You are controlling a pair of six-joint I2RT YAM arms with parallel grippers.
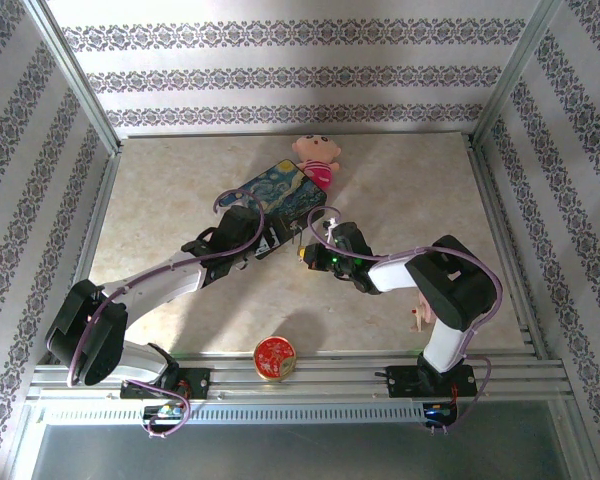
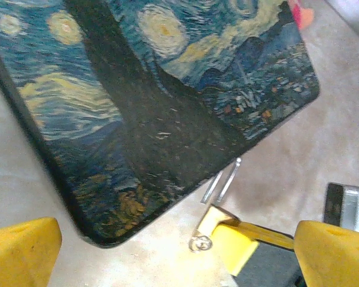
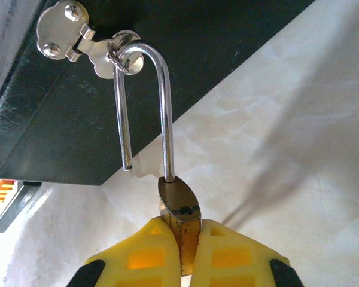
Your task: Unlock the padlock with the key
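The padlock (image 3: 178, 200) has a brass body and a thin silvery shackle (image 3: 166, 119). One leg of the shackle is free of the body, and its bend hangs through the hasp (image 3: 66, 30) on the blue painted tin box (image 1: 280, 190). My right gripper (image 3: 180, 230) is shut on the padlock's body, with the yellow fingers pressing on both sides. My left gripper (image 2: 176, 254) is open over the box's near corner (image 2: 125, 197) with nothing between its fingers. A small silvery ring (image 2: 200, 243) sits at the padlock's bottom end; I cannot tell whether it is the key.
A pink doll (image 1: 318, 158) lies against the far side of the box. A round red tin (image 1: 275, 358) stands at the near edge between the arm bases. A small pale object (image 1: 417, 318) lies by the right arm. Metal rails (image 1: 100, 215) border the table.
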